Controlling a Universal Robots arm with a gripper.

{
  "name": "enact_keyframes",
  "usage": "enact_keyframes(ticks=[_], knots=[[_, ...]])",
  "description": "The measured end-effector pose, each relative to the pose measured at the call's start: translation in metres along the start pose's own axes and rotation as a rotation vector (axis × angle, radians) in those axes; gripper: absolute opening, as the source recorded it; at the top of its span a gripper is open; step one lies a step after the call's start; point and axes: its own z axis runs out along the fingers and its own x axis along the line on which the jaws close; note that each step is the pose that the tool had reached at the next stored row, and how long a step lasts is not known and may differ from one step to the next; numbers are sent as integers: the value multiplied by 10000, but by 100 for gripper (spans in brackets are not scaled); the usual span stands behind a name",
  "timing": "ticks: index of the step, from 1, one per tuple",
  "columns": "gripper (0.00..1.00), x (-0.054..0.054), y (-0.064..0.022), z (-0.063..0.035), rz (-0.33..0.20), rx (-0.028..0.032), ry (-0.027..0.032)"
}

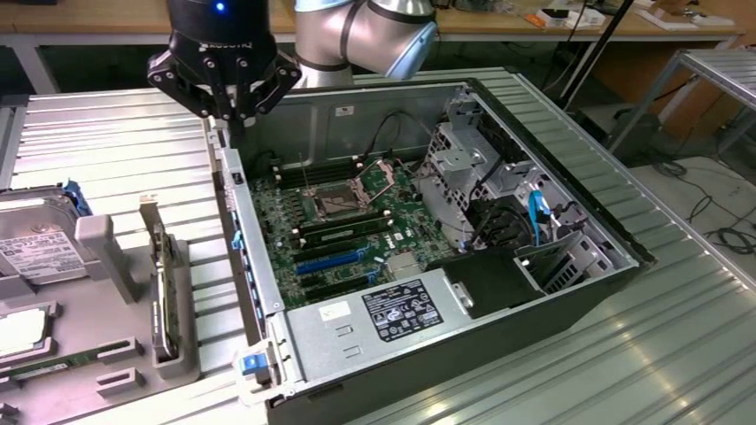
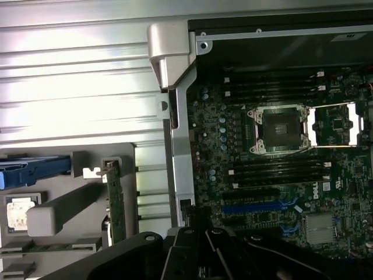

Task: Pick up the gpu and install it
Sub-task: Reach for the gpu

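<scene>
Black gripper (image 1: 233, 115) closed on nothing, above rim of open black computer case (image 1: 497, 350). Thin dark-green gpu card (image 1: 151, 228) upright in grey holder (image 1: 175, 341), apart.

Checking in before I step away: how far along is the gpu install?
Nothing is done yet: the gpu stands upright in its holder beside the case. The tool, shut and empty, hangs over the case's edge. Pickup and seating are left; the blue slot is bare.

Bright glare on table (image 2: 76, 76) — shadowy case (image 2: 274, 52)
</scene>
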Motion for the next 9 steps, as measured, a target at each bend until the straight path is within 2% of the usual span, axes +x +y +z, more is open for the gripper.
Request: enact_keyframes(ticks=[9], knots=[[11,110,-9,-3,0,-1,-1]])
